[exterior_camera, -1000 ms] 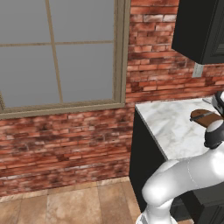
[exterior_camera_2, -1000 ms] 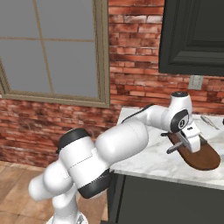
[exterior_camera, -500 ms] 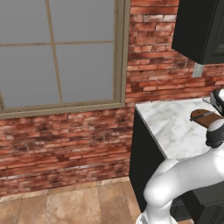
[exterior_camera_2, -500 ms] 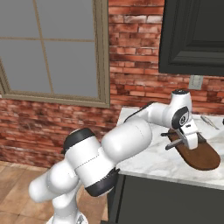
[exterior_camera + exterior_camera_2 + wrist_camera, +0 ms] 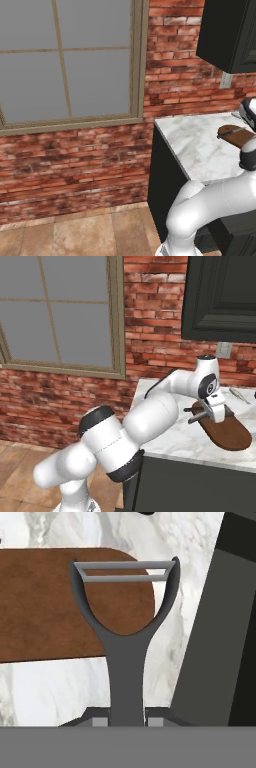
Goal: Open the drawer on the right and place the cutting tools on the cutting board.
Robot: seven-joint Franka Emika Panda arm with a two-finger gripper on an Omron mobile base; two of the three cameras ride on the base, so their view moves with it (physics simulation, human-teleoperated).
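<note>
**Peeler held over the board's rounded end**

Hand view shows the gripper (image 5: 127,721) clamped on the stem of a dark grey Y-shaped peeler (image 5: 125,632), whose forked head and thin blade bar reach out over the rounded end of the cutting board (image 5: 45,607). The board lies flat on the marble countertop (image 5: 165,657), close to its near edge. In the right base view the gripper (image 5: 216,412) hangs just above the left end of the board (image 5: 227,433), and another slim silver tool (image 5: 240,395) lies on the counter at the far right, apart from the board.

The main risk appears to be the release point: only the peeler's head sits over wood, so letting go here could leave the handle on marble. Dropping from height might also make the light tool bounce or slide off the rounded end.
</note>
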